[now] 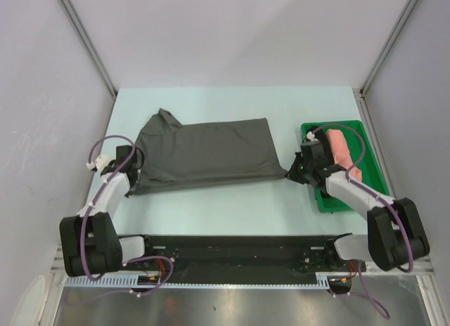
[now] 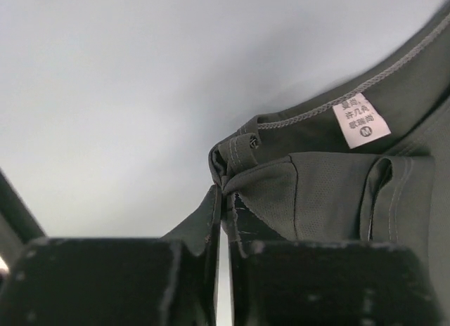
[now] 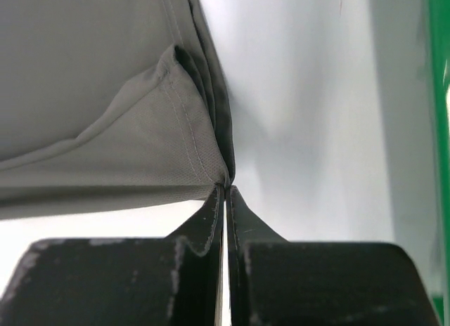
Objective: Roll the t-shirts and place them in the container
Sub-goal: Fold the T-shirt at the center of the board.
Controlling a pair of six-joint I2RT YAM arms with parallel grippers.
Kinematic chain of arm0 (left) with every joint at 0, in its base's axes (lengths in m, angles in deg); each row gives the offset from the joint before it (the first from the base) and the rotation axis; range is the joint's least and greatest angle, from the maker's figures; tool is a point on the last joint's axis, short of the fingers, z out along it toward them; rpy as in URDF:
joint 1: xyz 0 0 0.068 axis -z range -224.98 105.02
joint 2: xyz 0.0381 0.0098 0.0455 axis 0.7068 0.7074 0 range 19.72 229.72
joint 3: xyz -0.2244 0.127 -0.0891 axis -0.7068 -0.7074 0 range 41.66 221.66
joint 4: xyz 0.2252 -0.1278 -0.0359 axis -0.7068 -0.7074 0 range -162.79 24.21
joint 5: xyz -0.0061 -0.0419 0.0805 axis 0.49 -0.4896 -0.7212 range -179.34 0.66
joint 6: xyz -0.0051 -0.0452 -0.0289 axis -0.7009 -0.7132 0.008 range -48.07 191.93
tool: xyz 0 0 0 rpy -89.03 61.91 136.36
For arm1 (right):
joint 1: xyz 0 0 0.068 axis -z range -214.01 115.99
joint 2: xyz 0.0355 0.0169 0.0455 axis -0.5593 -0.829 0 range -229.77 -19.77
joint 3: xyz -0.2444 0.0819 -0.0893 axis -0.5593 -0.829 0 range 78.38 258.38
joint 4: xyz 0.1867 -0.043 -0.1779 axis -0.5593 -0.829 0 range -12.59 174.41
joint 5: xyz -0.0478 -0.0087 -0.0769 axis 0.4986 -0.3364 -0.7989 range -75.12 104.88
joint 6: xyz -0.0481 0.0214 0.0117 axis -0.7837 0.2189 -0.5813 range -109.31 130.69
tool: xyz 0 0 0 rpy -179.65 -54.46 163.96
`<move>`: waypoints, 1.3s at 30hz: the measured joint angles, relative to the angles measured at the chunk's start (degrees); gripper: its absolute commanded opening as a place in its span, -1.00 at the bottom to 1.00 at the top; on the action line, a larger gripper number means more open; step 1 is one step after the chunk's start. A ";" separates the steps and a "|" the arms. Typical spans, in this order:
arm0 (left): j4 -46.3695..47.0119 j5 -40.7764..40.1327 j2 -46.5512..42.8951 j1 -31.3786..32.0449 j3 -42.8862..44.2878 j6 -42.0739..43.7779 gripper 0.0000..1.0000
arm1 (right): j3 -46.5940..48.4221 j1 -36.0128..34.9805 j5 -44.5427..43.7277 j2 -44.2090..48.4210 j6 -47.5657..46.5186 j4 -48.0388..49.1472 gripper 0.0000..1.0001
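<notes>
Top external: your charcoal t-shirt [image 1: 204, 154] lies flat, soft, hem-stitched; left gripper [image 2: 223, 196] and right gripper [image 3: 226, 187] each pinch an edge.

R jaws pinch grey tee [image 3: 105, 94] corner.

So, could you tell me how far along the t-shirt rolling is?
Done: a pink roll lies in the tray. In hand: the left gripper and right gripper each pinch an end of the grey tee, folded flat, not yet rolled. Left: rolling it.
</notes>
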 measured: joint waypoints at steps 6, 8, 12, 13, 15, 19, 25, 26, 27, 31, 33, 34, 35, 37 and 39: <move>-3.78 -1.27 -5.44 -0.74 -3.76 -1.64 0.33 | -6.21 -2.99 0.35 9.35 1.70 -4.92 -0.05; -3.34 -1.18 -6.97 -0.81 -3.72 -0.46 0.36 | -6.73 -3.50 -0.02 11.54 2.10 -6.29 0.10; -1.14 1.44 -10.51 0.35 -3.23 4.31 0.35 | -5.44 -4.59 -3.04 14.49 1.07 -8.37 0.14; -0.50 1.92 -11.02 1.42 -2.86 5.27 0.36 | -4.26 -5.11 -4.09 14.40 0.63 -8.59 0.13; 0.70 2.64 -11.17 4.79 -2.25 6.47 0.35 | -1.33 -6.51 -5.77 13.14 -0.63 -8.55 0.04; 2.67 4.92 -9.51 11.56 -1.95 7.61 0.34 | 4.83 -8.55 -8.22 5.79 -3.34 -5.75 -0.08; 5.03 6.82 -3.56 17.33 -0.63 9.51 0.35 | 7.26 -8.70 -10.12 -4.90 -6.23 -2.14 -0.07; 5.38 7.15 -2.99 17.97 -0.44 9.92 0.36 | 7.28 -8.70 -10.23 -5.70 -6.47 -2.01 -0.05; 5.73 7.52 -2.29 18.64 -0.11 10.47 0.36 | 7.39 -8.70 -10.43 -6.60 -6.78 -1.92 -0.05; 6.62 7.61 -0.09 20.85 1.29 11.98 0.36 | 7.67 -8.70 -10.95 -8.35 -7.56 -0.94 -0.05; 7.02 7.52 0.68 21.75 1.57 12.41 0.35 | 8.07 -8.70 -11.10 -8.92 -7.80 -0.44 -0.06; 7.19 7.52 1.07 22.10 1.57 12.63 0.32 | 8.26 -8.70 -11.10 -9.25 -7.85 -0.13 -0.06; 7.37 7.52 1.60 22.40 1.57 12.87 0.30 | 8.44 -8.70 -11.10 -9.57 -7.93 0.28 -0.06; 7.61 7.58 2.89 22.88 1.57 13.27 0.27 | 8.52 -8.70 -11.13 -10.19 -8.15 0.83 -0.07; 7.82 7.63 3.89 23.30 1.57 13.25 0.22 | 8.55 -8.70 -11.13 -10.67 -8.26 1.01 -0.06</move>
